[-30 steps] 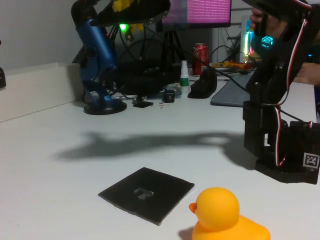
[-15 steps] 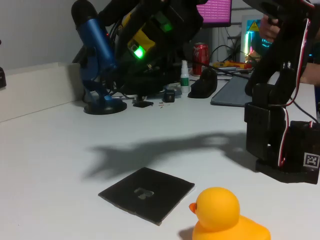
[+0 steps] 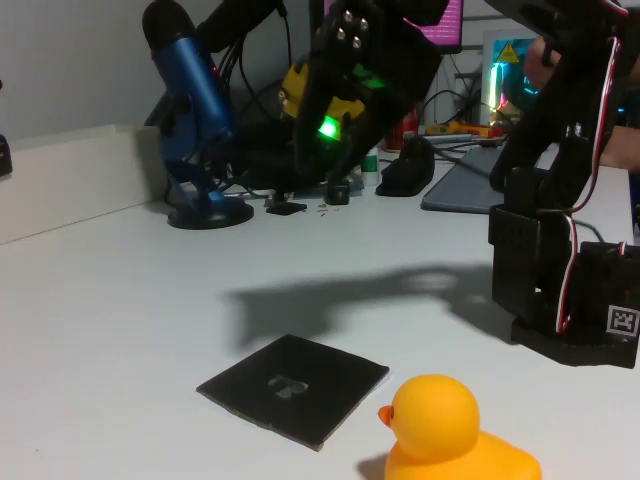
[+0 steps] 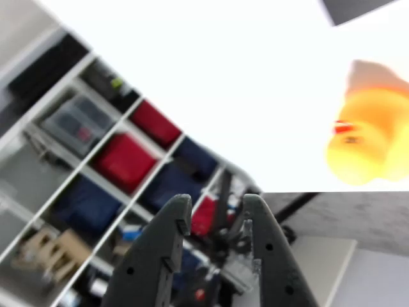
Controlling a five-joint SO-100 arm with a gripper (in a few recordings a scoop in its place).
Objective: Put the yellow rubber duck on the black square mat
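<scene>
Currently raised above the white table [image 3: 120, 300], well clear of it: gripper [image 4: 217, 214], with a green indicator light visible on the black-and-yellow arm head in the fixed view [image 3: 345, 95]. Fingers [image 4: 156, 256] slightly parted in the wrist view, tips near each other with a narrow gap between them, nothing held.

Resting on the table at the lower right of the fixed view: yellow rubber duck [image 3: 450, 430], upright, orange beak turned toward the left of the picture. Seen blurred at the right edge of the wrist view as well [image 4: 370, 137], apart from the fingers.

Lying flat just left of the duck, close but not touching: black square mat [image 3: 292, 387], one corner toward the camera, a faint grey mark at its centre; mark not legible. One dark corner of it at the top right of the wrist view [image 4: 351, 9].

At the right of the fixed view: black arm base [image 3: 565, 270] with red-and-white wiring and a square black-and-white fiducial tag [image 3: 624, 322] on its lower part.

Behind the table: blue microphone [image 3: 195, 120] on a round stand, red drink can [image 3: 402, 105] with lettering too small to read, small white bottle with green label, pink-lit screen with unreadable text. Shelving with red and blue bins [image 4: 124, 163] in the wrist view.
</scene>
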